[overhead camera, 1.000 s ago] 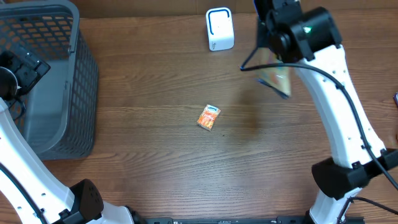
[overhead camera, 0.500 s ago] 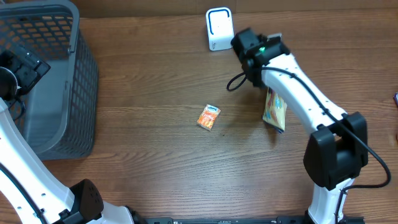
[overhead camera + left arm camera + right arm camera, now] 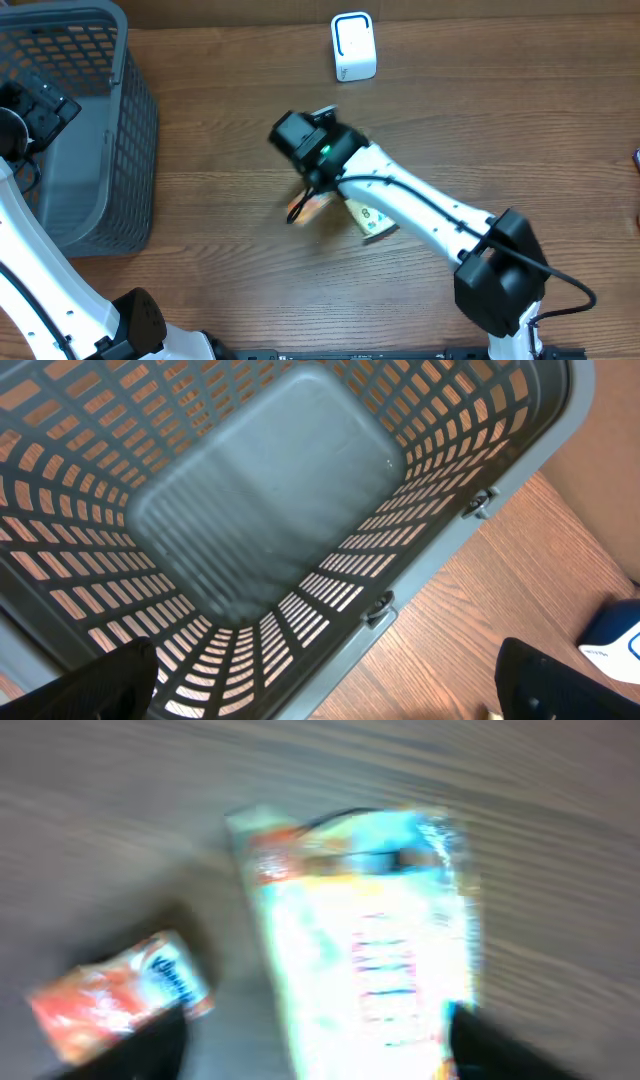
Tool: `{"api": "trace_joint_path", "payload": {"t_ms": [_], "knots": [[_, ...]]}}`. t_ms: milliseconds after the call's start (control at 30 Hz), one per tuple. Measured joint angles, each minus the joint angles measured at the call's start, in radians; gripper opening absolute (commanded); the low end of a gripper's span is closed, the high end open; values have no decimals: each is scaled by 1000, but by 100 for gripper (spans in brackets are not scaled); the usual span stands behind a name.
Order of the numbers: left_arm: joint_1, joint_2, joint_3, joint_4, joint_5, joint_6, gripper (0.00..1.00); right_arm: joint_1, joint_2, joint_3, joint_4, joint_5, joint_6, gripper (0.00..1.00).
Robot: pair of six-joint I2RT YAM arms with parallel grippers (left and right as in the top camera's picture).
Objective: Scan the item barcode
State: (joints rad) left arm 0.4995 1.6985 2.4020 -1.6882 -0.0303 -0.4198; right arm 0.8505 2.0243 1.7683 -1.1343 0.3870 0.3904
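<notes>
Your right gripper (image 3: 312,1038) has swung away from the scanner (image 3: 353,45), jaws wide. The pouch (image 3: 365,935) lies at its five o'clock.

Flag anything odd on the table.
Pale snack packet lies crooked mid-table under the right arm, almost against the small orange pack, well away from the white scanner. The right hand straddles it; it isn't gripping.

One basket (image 3: 135,150), one scanner (image 3: 353,47), two packets (image 3: 370,940) (image 3: 115,1000).
</notes>
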Motion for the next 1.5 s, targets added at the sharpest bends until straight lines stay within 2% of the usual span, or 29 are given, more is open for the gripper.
{"api": "trace_joint_path", "payload": {"t_ms": [100, 233, 333, 533, 667, 800, 967, 1167, 1300, 1367, 1433, 1467, 1500], "knots": [[0, 0, 0, 0, 0, 0, 100, 11, 0, 25, -16, -70, 1, 91], [0, 0, 0, 0, 0, 0, 100, -18, 0, 120, -103, -130, 4, 100], [0, 0, 0, 0, 0, 0, 100, -66, -2, 186, -150, -150, -1, 100], [0, 0, 0, 0, 0, 0, 100, -177, -6, 183, -166, -204, -120, 100], [0, 0, 0, 0, 0, 0, 100, -172, -2, 96, -95, -183, -177, 100], [0, 0, 0, 0, 0, 0, 100, -108, 46, 5, 8, -84, -200, 100], [0, 0, 0, 0, 0, 0, 100, -33, 114, -42, 95, 15, -213, 100], [0, 0, 0, 0, 0, 0, 100, -34, 175, -48, 148, 70, -216, 99], [0, 0, 0, 0, 0, 0, 100, -55, 227, -48, 157, 89, -213, 93], [0, 0, 0, 0, 0, 0, 100, -65, 230, -42, 164, 92, -220, 82], [0, 0, 0, 0, 0, 0, 100, -78, 235, -42, 166, 95, -217, 62], [0, 0, 0, 0, 0, 0, 100, -88, 240, -42, 170, 90, -213, 44], [0, 0, 0, 0, 0, 0, 100, -93, 244, -42, 171, 93, -212, 30]]}}
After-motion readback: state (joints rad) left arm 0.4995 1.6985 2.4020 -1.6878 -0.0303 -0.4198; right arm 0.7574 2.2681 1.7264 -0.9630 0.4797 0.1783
